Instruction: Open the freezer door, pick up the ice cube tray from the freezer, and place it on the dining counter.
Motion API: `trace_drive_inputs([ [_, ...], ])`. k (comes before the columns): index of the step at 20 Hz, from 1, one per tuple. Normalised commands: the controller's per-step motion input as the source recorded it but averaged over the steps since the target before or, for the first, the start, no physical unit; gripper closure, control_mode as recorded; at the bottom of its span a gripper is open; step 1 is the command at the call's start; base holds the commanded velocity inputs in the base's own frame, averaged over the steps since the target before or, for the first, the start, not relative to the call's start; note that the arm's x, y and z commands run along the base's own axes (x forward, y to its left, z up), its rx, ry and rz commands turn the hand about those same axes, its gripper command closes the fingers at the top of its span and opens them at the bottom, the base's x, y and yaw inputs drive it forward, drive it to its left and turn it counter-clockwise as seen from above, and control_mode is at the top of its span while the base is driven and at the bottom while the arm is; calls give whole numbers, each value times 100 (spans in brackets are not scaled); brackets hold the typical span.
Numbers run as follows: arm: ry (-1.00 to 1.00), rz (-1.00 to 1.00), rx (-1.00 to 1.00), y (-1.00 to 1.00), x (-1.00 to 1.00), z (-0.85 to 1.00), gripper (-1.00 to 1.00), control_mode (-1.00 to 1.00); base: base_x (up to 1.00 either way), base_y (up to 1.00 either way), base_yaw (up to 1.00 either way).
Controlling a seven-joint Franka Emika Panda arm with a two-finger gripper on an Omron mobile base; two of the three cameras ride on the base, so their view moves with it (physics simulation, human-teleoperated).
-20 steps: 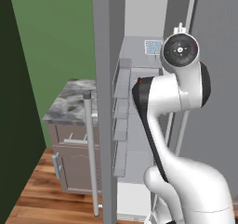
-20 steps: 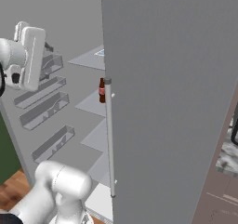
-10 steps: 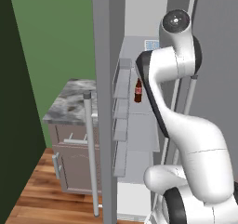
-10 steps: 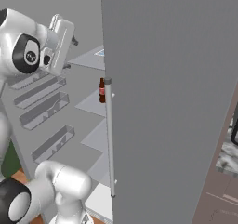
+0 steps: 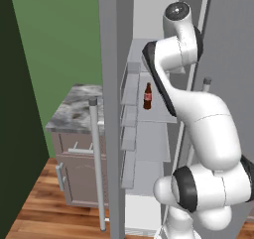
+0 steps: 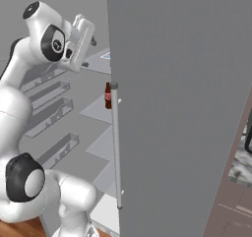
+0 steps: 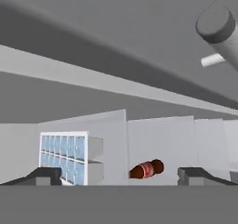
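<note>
The freezer door [image 5: 112, 134] stands swung open, edge-on, with its long bar handle [image 5: 97, 163] in front. Inside the freezer [image 5: 149, 134] grey shelves show. The ice cube tray [image 7: 65, 155], white with pale-blue cells, lies on an upper shelf; it is a small blue patch [image 6: 106, 55] in the right base view. My gripper [image 7: 120, 176] is open, its fingertips [image 7: 44, 175] spread wide, pointing at the shelf with the tray ahead toward the left finger, still apart from it. The hand [image 6: 81, 37] is high at the freezer's mouth. The dining counter is out of view.
A brown bottle [image 5: 147, 95] stands on a middle shelf, below and beside the tray [image 7: 146, 168]. The wide plain fridge door [image 6: 182, 108] with its bar handle [image 6: 116, 147] stands close on the right. A small marbled counter [image 5: 74, 109] over handled cabinets sits left of the open door.
The arm has risen and swung in toward the upper freezer shelf, with the hand turning to face inside. The jaws stayed wide; nothing was taken hold of.
</note>
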Motion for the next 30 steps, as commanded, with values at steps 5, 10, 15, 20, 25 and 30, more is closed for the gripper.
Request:
trace_drive_inputs([
  [5,4,0,0,-8,70,-31,-100,-100,0,0,0],
  [10,0,0,0,-6,65,-43,-100,-100,0,0,0],
  [15,-2,0,0,-4,68,-24,-100,-100,0,0,0],
  [20,-1,0,1,-7,81,-3,-100,-100,0,0,0],
  [25,0,0,0,-11,60,0,-100,-100,0,0,0],
  [30,1,0,0,-13,31,0,-100,-100,0,0,0],
])
